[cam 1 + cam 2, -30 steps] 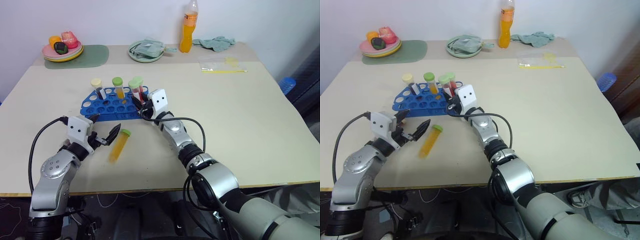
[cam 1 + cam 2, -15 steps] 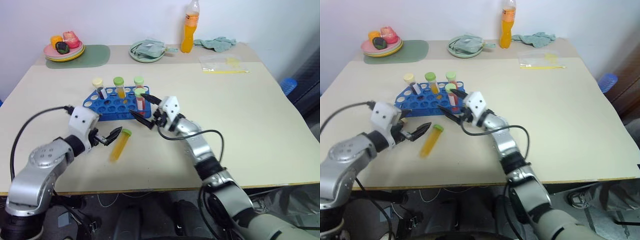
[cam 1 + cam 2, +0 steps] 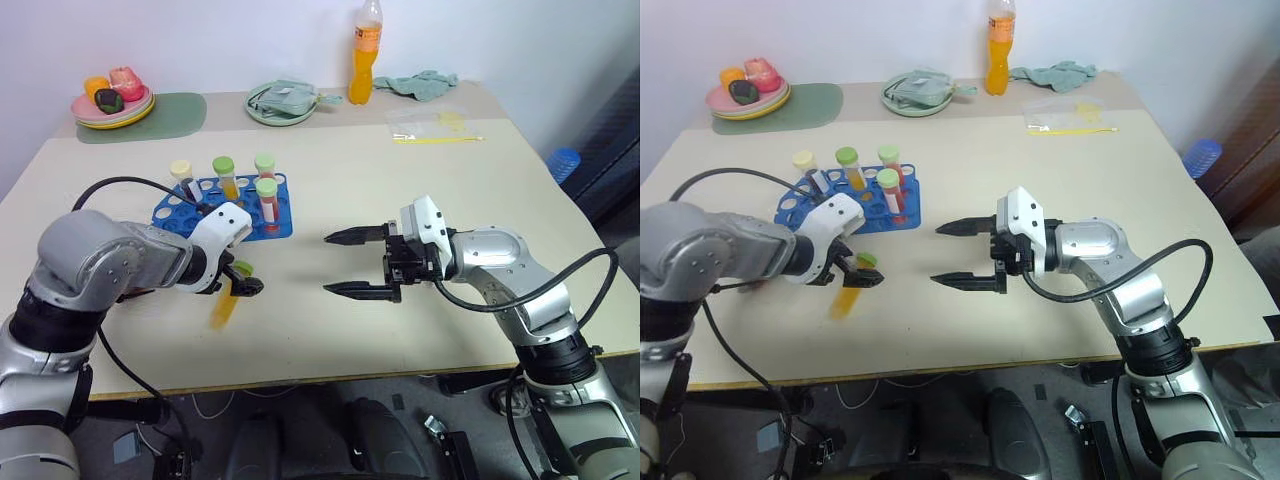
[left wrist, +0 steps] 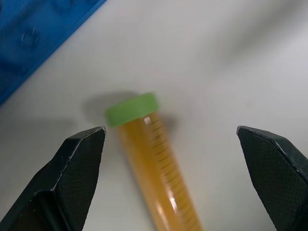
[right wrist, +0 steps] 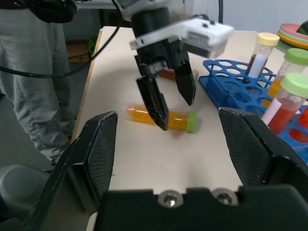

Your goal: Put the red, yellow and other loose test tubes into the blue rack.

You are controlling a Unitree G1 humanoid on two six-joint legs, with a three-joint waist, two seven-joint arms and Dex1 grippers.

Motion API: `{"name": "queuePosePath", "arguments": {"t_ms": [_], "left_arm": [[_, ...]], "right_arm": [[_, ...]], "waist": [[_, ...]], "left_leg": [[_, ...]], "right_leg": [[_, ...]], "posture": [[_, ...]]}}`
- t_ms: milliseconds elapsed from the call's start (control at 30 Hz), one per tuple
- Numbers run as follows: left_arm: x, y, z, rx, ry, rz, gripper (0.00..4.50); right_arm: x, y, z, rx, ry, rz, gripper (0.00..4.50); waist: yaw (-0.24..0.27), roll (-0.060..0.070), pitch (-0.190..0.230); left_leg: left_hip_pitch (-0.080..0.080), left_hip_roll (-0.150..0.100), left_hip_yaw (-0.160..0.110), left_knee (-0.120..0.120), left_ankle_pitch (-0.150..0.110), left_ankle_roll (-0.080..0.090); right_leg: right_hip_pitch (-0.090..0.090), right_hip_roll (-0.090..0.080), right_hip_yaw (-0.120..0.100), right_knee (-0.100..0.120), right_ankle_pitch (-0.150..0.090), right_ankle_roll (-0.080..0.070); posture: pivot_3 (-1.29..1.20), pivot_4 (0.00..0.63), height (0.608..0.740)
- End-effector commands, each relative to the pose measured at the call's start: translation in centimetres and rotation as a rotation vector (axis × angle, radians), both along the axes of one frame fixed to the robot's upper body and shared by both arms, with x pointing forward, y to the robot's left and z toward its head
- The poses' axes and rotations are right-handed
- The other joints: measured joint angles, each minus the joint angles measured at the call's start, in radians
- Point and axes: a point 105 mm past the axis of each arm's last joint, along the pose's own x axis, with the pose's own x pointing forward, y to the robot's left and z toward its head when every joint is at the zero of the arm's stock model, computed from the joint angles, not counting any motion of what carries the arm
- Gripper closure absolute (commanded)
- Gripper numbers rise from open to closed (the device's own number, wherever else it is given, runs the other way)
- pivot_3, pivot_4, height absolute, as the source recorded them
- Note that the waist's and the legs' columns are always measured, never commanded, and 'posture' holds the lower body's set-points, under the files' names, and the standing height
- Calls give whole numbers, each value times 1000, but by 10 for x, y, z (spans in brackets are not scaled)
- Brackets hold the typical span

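Clear plastic tube of yellow-orange liquid with green screw cap (image 4: pixel 154 159) lying on pale tabletop (image 4: pixel 231 62), between spread black fingers (image 4: pixel 79 163); bright blue plastic rack (image 4: pixel 33 33) nearby.

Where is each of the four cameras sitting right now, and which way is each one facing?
Left and right eye views: head-mounted, looking down the table; both arms show.
Left wrist view: looks down between open jaws at the lying yellow-orange green-capped plastic tube, bright blue plastic rack at the edge.
Right wrist view: looks level across the table between open jaws at the left gripper straddling that tube.
Shared: tube and rack appear in all four.
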Motion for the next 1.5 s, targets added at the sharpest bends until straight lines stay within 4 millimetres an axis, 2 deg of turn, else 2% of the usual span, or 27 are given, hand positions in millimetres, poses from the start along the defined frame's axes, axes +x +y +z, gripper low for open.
{"name": "queuePosePath", "arguments": {"t_ms": [33,233,367,467,633,733,800,833,900,967,1067,1167,1233,1300,1367,1500], "left_arm": [[4,5,1,34,34,36,0],[3,1,-16,9,145,85,0],[-1,-7,-25,31,155,76,0],[2,-5,-29,54,121,115,730],[0,-1,-21,55,68,126,3160],[1,7,-11,60,9,145,3160],[3,14,8,52,-98,148,3160],[3,18,22,54,-197,126,3160],[2,16,57,-66,-470,51,3160],[0,24,87,-131,-739,26,3160],[6,36,105,-281,-952,105,3160],[30,45,108,-308,-1156,291,3160],[45,40,104,-308,-1290,393,3160],[55,16,97,-304,-1398,342,3160],[65,-5,81,-309,-1433,294,3160],[78,-23,58,-396,-1401,270,3160]], "right_arm": [[-8,-2,0,-3,-40,-16,803],[-15,4,-6,20,-37,-39,803],[-17,7,-7,24,-38,-44,803],[-17,10,-8,27,-41,-43,734],[-18,12,-8,29,-38,-32,734],[-19,14,-7,32,-37,-28,734],[-20,14,-7,34,-38,-27,734],[-19,14,-6,39,-37,-30,734],[-15,13,-3,62,-32,-59,734],[-9,13,-2,87,-19,-93,734],[4,19,-6,123,-4,-171,734],[18,25,-12,159,8,-241,734],[21,30,-16,174,23,-255,734],[24,35,-15,192,29,-266,734],[27,39,-13,205,27,-276,734],[29,44,-10,222,15,-291,734]], "waist": [[11,0,0],[23,0,0],[23,0,0],[29,1,-1],[30,1,-1],[29,0,-1],[26,0,0],[19,-1,0],[12,0,1],[18,1,0],[39,1,0],[57,0,0],[65,-1,-1],[69,-2,-1],[71,-2,-1],[65,-2,-2]], "left_leg": [[0,0,0,0,0,0],[-3,-1,0,2,0,0],[-3,-1,0,2,0,0],[-2,-2,0,2,0,0],[-2,-2,1,2,0,-1],[-2,-2,1,2,1,-1],[-2,-2,0,2,1,-1],[-3,-2,1,2,1,-1],[-3,-1,1,1,1,-2],[-1,-1,3,-3,3,-6],[0,-1,3,-5,5,-10],[-2,-1,3,0,5,-9],[-3,-3,3,3,5,-9],[-4,-3,3,3,5,-8],[-5,-3,3,3,5,-8],[-6,-3,3,2,4,-8]], "right_leg": [[0,0,0,0,0,0],[-1,-1,0,-1,0,0],[-1,-2,0,0,0,0],[-1,-2,0,0,0,0],[0,-3,0,-1,0,0],[-1,-3,0,-1,0,0],[-1,-2,0,-1,0,0],[-1,-2,0,0,0,0],[-3,-1,0,0,0,0],[-4,-2,2,-1,0,-1],[-2,-3,2,-3,-2,-5],[-1,-2,1,-4,-3,-5],[1,-3,2,-5,-2,-5],[1,-3,3,-6,0,0],[0,-3,3,-5,2,2],[-3,-2,2,-3,2,3]], "posture": [[0,150,740],[0,150,740],[0,150,740],[0,150,740],[0,150,740],[0,150,740],[0,150,740],[0,150,740],[0,150,740],[0,150,740],[0,150,740],[0,150,740],[0,150,740],[0,150,740],[0,150,740],[0,150,740]]}}
